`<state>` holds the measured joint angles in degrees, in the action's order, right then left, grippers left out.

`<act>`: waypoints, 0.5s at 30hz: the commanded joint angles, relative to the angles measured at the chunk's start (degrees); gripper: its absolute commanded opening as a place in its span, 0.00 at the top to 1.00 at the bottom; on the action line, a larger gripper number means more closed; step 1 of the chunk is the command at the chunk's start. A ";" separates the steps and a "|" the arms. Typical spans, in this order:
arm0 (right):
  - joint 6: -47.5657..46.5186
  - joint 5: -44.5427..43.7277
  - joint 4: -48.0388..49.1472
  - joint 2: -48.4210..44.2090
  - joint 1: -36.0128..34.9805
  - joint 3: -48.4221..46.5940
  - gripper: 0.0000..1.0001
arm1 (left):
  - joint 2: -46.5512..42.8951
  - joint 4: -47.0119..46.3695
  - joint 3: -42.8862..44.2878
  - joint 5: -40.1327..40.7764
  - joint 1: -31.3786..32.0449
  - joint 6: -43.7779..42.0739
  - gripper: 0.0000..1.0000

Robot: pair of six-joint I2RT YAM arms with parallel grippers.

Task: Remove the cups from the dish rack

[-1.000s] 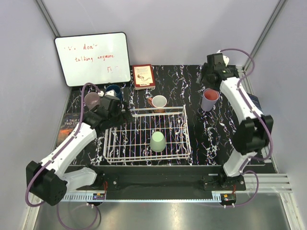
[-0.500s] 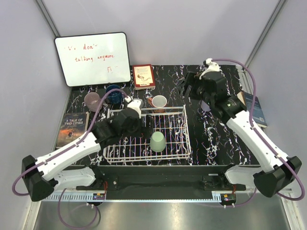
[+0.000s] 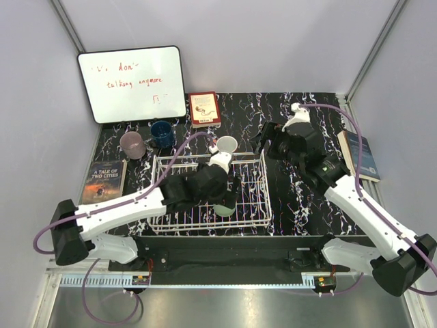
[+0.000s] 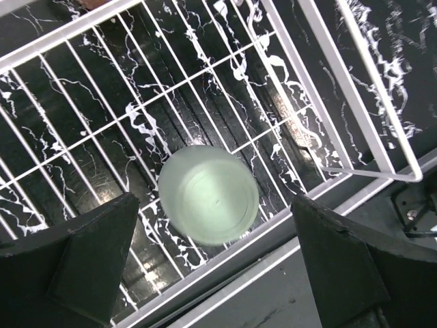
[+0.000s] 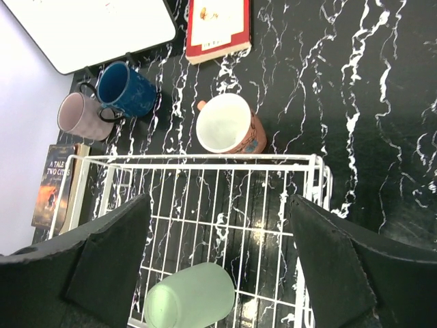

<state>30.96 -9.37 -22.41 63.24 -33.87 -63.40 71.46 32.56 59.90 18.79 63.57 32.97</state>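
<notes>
A light green cup stands upside down near the front of the white wire dish rack. My left gripper hangs open right above it, one finger on each side, not touching. In the top view the left gripper hides most of the green cup. My right gripper is open and empty over the back right of the rack, and the green cup shows below it. A terracotta cup with a white inside stands just behind the rack. The lavender cup is hidden.
A dark blue cup and a mauve cup stand left of the rack. Behind them are a whiteboard and a red book. Books lie at the left edge and the right edge.
My left arm swung right from the rack's back left corner to above the green cup in the rack. My right arm moved left from the lavender cup to the rack's back right corner.
</notes>
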 commanded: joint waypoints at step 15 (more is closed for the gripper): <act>-0.11 0.31 3.78 -3.21 -1.11 3.36 0.11 | 10.10 -2.06 3.21 1.26 0.15 0.86 0.01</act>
<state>31.31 -9.32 -21.54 61.76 -34.48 -60.77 79.85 32.40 60.75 20.51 63.70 33.06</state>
